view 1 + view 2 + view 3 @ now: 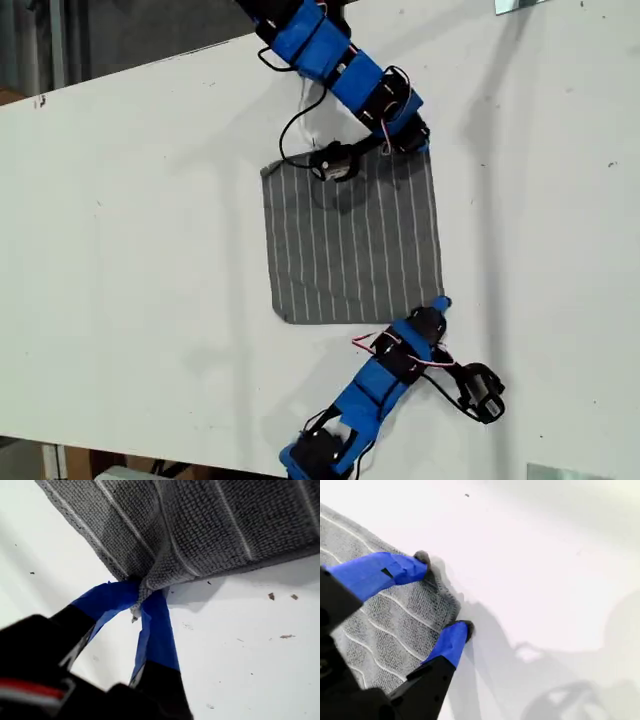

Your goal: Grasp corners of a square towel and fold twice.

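Grey cloth with thin white stripes, the towel [350, 240] lies spread flat near the middle of the white table [130, 250], its stripes running up and down in the exterior view. My first gripper [142, 597] has its blue-taped jaws pinched tight on one corner [150, 582], and the cloth there is gathered into a small raised fold while the rest of the towel [225, 525] stretches away from it. My second gripper [443, 594] stands wide apart over another corner [452, 600]: one blue finger rests on the striped cloth [385, 625], the other sits at the hem beside it, and nothing is clamped between them. In the exterior view one blue arm [340, 65] comes down to the cloth's upper right corner and another blue arm [385, 375] comes up to its lower right corner; I cannot tell from the wrist views which is which. The upper arm and a loose black cable [295, 130] overhang the towel's top edge and shade it. A few small specks [282, 597] lie on the table near the pinched corner.
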Controlling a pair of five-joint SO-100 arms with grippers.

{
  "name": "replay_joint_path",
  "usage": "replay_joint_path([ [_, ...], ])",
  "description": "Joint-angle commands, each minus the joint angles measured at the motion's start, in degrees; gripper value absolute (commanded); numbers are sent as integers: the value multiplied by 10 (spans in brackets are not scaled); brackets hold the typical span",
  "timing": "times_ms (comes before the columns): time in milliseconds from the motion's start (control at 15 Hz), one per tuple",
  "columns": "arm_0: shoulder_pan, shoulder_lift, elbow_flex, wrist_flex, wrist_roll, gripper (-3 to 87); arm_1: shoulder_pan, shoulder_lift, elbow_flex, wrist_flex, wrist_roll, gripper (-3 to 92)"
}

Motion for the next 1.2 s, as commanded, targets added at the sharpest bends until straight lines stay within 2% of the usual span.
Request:
replay_joint_path([
  [0,-11,-23,-8,-48,14,225,-1,-17,-74,33,-17,-1],
  [67,-17,-29,-7,-54,20,169,-1,-29,-101,54,-22,-1],
  [133,-20,-31,-2,-54,13,28,-2,-39,-123,69,-25,-1],
  [200,-22,-30,2,-50,9,0,-3,-43,-134,80,-25,-1],
  [467,-11,-4,-27,6,3,0,-2,-45,-150,97,-25,-1],
  [800,-15,109,-63,142,20,0,-1,-53,-318,279,-38,-1],
  [1133,-61,236,-62,197,134,0,65,11,-325,355,-73,-1],
])
